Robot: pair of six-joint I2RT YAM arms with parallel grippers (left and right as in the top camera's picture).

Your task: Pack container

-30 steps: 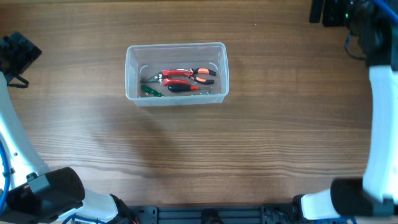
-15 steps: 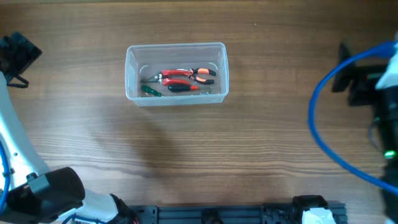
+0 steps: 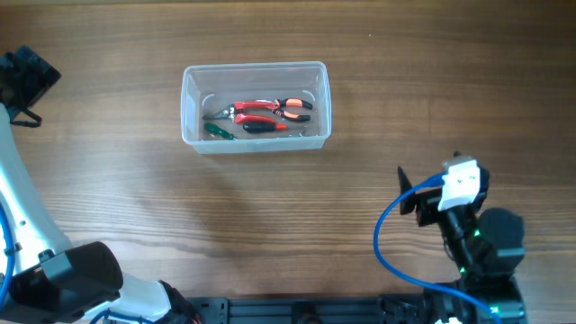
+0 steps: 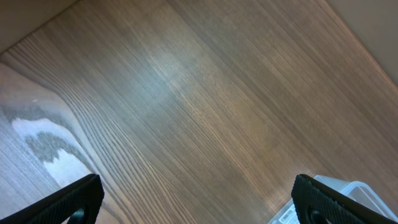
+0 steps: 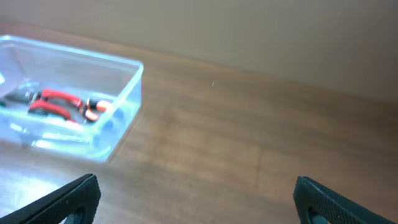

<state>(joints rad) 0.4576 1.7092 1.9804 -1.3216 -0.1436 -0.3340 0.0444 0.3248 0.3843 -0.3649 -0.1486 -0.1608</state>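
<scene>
1. Container position: the container stands upright on the table, at the far-centre of the overhead view. The right wrist view shows it high on the left.
2. Contents: red-handled pliers, an orange-and-black plier and a green-handled tool lie flat on the container floor, close together. A dark-handled tool lies among them; its type cannot be told.
3. Left gripper: the jaws are spread wide and grasp nothing. It hangs above bare wood at the left side, well apart from the container.
4. Right gripper: the jaws are spread wide and empty. The arm sits at the near right of the table, well apart from the container.
5. Step in hand: no loose tool shows on the table, so packing appears complete or nearly so.
6. Next move: if an item remains out of view, locate it first. Otherwise only parking both arms clear of the container is called for.
</scene>
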